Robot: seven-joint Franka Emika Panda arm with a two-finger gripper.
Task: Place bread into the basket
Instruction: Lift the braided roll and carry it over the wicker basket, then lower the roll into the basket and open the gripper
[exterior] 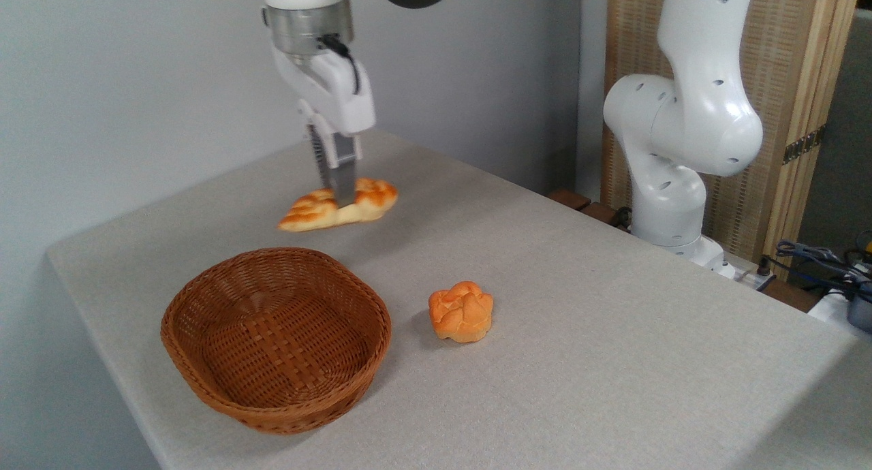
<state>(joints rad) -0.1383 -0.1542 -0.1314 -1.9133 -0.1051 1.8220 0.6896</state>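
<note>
Tool (338, 192) clamped on bread (338, 205) mid, basket (275, 336) nearby

The basket (276, 337) is woven of brown wicker; the tabletop (579, 320) is covered in matt grey cloth.

braided golden bread (338, 210) lies behind empty brown wicker basket (275, 337)

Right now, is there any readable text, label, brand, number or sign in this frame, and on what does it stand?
None can be read. The gripper, the white arm, the bread, the basket, the bun and the table cloth carry no visible lettering. The cables and devices at the right edge are too small and blurred to tell.
</note>
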